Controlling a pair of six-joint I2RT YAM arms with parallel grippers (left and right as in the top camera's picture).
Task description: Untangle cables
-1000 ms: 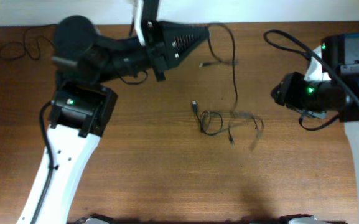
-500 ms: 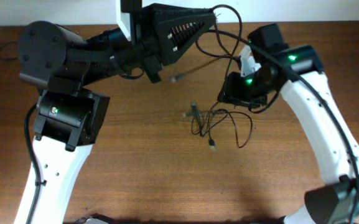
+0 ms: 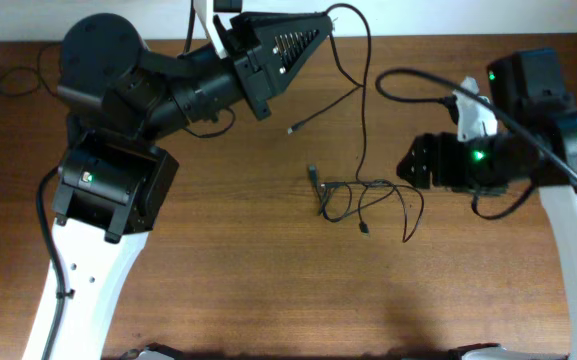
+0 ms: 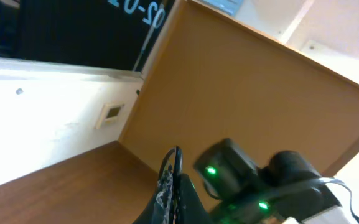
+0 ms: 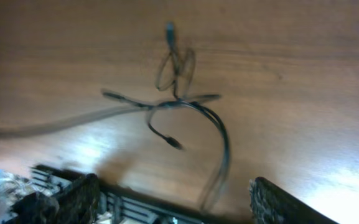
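Black thin cables (image 3: 360,192) lie in a loose knot on your brown wooden table (image 3: 268,280). One strand climbs from the knot to your left gripper (image 3: 320,22), whose fingers (image 4: 174,186) are pressed together on it. Well above the table, on the knot's other side, your right gripper (image 5: 173,186) stands spread wide with nothing between its fingers.
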